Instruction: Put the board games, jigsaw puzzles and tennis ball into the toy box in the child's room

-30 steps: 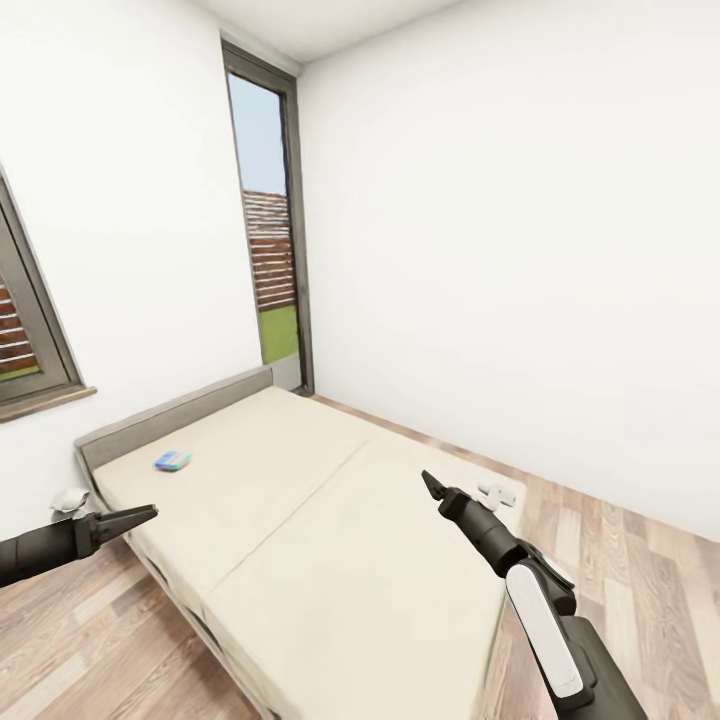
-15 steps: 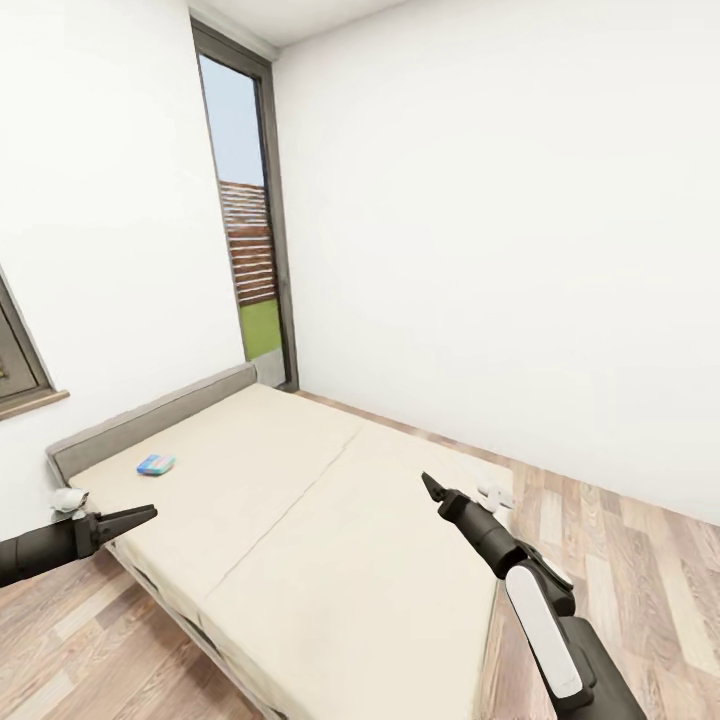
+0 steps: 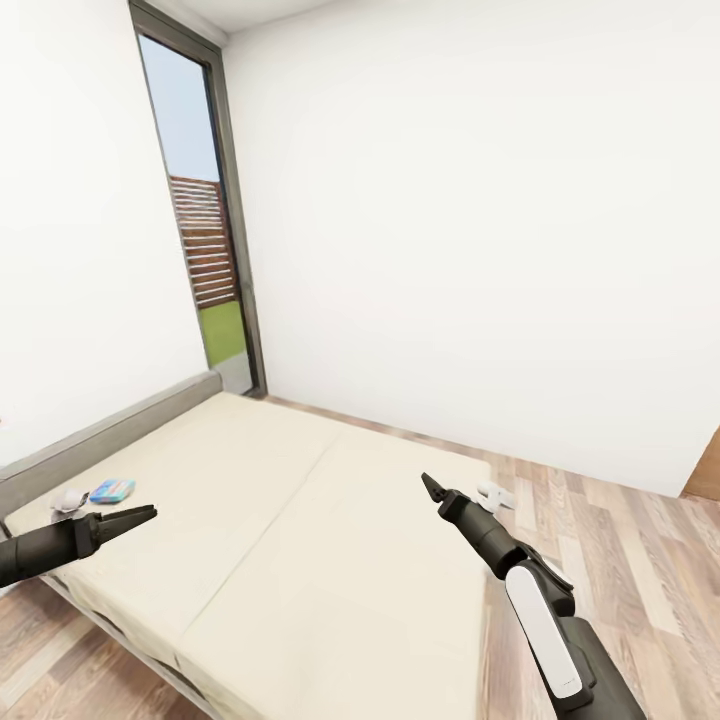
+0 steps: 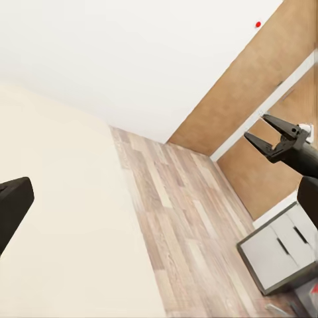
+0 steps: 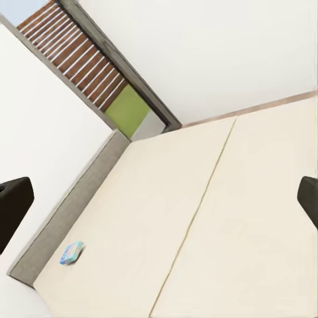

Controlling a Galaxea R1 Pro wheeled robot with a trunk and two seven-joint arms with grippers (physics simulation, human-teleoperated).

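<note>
A small blue board game [image 3: 111, 490] lies flat near the head end of the cream bed [image 3: 300, 540], close to its grey headboard; it also appears in the right wrist view [image 5: 71, 252]. My left gripper [image 3: 143, 515] hovers open just beside the game, over the mattress edge. My right gripper [image 3: 430, 487] hangs open above the bed's foot end, empty, and its spread fingers show in the left wrist view [image 4: 255, 127]. A white drawer unit [image 4: 278, 255] of the table stands on the wooden floor. Toy box, puzzles and ball are out of view.
A tall narrow window [image 3: 205, 250] fills the far corner behind the bed. A small white part of my own arm shows beside each gripper. Wooden floor [image 3: 620, 540] stretches to the right.
The whole view has swung to the right, so bed, window and board game slid left in the picture. Both arms hold the same pose before the camera.
</note>
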